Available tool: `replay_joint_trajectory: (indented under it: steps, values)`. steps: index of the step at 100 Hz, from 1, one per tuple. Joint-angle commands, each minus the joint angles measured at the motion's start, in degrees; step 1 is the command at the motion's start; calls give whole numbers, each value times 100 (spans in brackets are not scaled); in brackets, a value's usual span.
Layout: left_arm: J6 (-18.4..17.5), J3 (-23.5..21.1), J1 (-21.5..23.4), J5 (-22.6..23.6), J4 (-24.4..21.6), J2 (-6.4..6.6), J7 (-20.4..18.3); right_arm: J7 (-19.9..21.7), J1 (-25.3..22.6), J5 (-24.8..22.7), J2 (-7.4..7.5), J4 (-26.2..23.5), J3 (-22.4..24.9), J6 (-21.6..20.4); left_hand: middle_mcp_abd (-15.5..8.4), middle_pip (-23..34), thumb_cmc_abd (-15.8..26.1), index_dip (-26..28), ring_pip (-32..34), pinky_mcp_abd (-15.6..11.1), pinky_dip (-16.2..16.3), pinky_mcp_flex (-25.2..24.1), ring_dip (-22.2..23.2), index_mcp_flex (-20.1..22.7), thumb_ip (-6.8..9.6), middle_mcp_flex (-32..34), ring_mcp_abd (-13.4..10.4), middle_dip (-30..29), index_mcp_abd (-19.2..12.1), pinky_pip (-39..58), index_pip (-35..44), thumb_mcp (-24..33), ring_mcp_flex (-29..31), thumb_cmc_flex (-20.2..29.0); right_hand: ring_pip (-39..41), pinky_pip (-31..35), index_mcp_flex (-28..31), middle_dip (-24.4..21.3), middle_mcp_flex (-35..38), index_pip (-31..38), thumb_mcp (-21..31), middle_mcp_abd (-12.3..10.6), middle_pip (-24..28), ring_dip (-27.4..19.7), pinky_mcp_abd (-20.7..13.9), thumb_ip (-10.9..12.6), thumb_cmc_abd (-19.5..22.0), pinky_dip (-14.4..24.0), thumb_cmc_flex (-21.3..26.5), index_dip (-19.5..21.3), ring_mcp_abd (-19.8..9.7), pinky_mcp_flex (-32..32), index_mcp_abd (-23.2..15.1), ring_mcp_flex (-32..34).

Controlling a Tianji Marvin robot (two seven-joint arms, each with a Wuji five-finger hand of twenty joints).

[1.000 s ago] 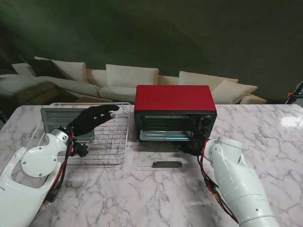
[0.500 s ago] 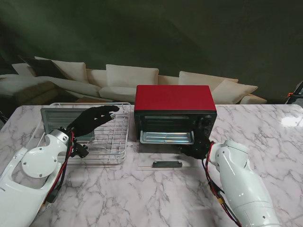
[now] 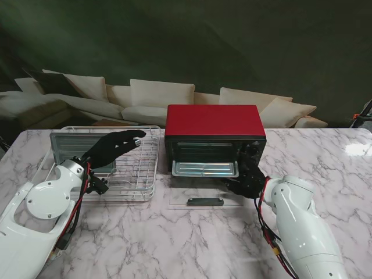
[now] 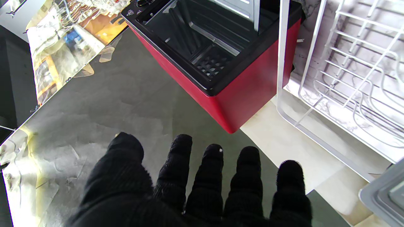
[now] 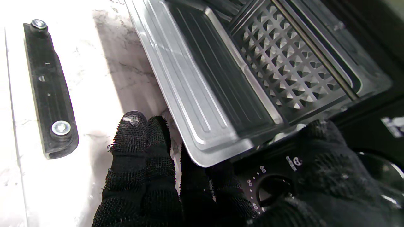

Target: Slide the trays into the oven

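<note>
The red oven (image 3: 215, 121) stands mid-table with its glass door (image 3: 174, 200) folded flat toward me. A silver tray (image 3: 204, 168) sticks partway out of its mouth. My right hand (image 3: 244, 185) is at the tray's right front corner. In the right wrist view its fingers (image 5: 142, 164) lie under the corner of the tray (image 5: 202, 94) and the thumb (image 5: 318, 135) presses beside the rim. A second tray (image 3: 75, 145) leans in the white wire rack (image 3: 142, 174) on the left. My left hand (image 3: 113, 145) hovers over it, open, fingers (image 4: 208, 176) spread.
The door's black handle (image 3: 204, 201) lies nearest me on the flat glass, seen also in the right wrist view as the handle (image 5: 47, 88). The oven's knobs (image 3: 253, 152) are beside my right thumb. A sofa sits beyond the table's far edge.
The tray has come slightly farther out of the oven. My right hand and forearm have drawn back toward me and to the right. The left hand has stayed still.
</note>
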Motion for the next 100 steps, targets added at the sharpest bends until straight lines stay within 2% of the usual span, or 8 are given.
replay_joint_trajectory:
  steps: [1, 47, 66, 85, 90, 100]
  values:
    - [-1, 1, 0, 3, -14, -6, -71, -52, -230, -79, 71, 171, 35, 88, 26, -73, 176, 29, -41, -55, 99, -20, 40, 63, -143, 132, -22, 53, -2, -67, -68, -188, -101, 84, 30, -99, 121, -66, -327, -67, -138, 273, -189, -10, 979, 120, 69, -60, 23, 147, 112, -949, 88, -1]
    - [51, -5, 43, 1, -47, -15, -39, 144, -755, -104, 187, -468, 473, 229, 27, -73, 174, 29, -41, -56, 97, -24, 40, 64, -142, 130, -16, 53, 1, -66, -68, -187, -99, 86, -42, -144, 122, -44, -333, -259, -324, 327, -225, -29, 998, 134, 305, -70, 51, 258, 126, -1002, 148, -39]
    - [44, -14, 46, 6, -45, -16, -33, 220, -1101, 112, 275, -853, 670, 52, 27, -69, 172, 29, -37, -51, 98, -21, 42, 71, -142, 141, -11, 55, 2, -63, -65, -187, -93, 87, -46, -143, 180, -28, -303, -302, -429, 362, -223, -21, 1012, 137, 380, -62, 72, 324, 157, -1005, 166, -16]
    - [52, -21, 56, 12, -51, -18, -22, 516, -1539, 184, 408, -1375, 971, -142, 28, -70, 174, 28, -37, -52, 98, -19, 43, 66, -143, 139, -14, 55, 4, -62, -67, -190, -93, 81, -62, -149, 228, -24, -285, -346, -508, 354, -247, -18, 1022, 151, 393, -56, 131, 384, 160, -1016, 148, -23]
    - [59, -19, 57, 8, -53, -19, -21, 642, -1664, 173, 450, -1547, 1065, -172, 29, -70, 173, 28, -39, -54, 98, -22, 42, 67, -142, 138, -15, 55, 6, -63, -67, -185, -97, 91, -78, -162, 235, -29, -297, -353, -532, 314, -270, -20, 1035, 156, 418, -56, 134, 407, 150, -1046, 60, -43]
    - [61, -6, 53, 5, -45, -23, -6, 1042, -1922, 8, 569, -1911, 1219, -291, 27, -71, 174, 29, -38, -55, 99, -23, 43, 66, -145, 136, -15, 55, 5, -60, -67, -194, -96, 73, -231, -296, 260, -46, -399, -158, -632, 101, -420, -43, 1143, 183, 471, -39, 174, 608, -8, -1348, -433, -264]
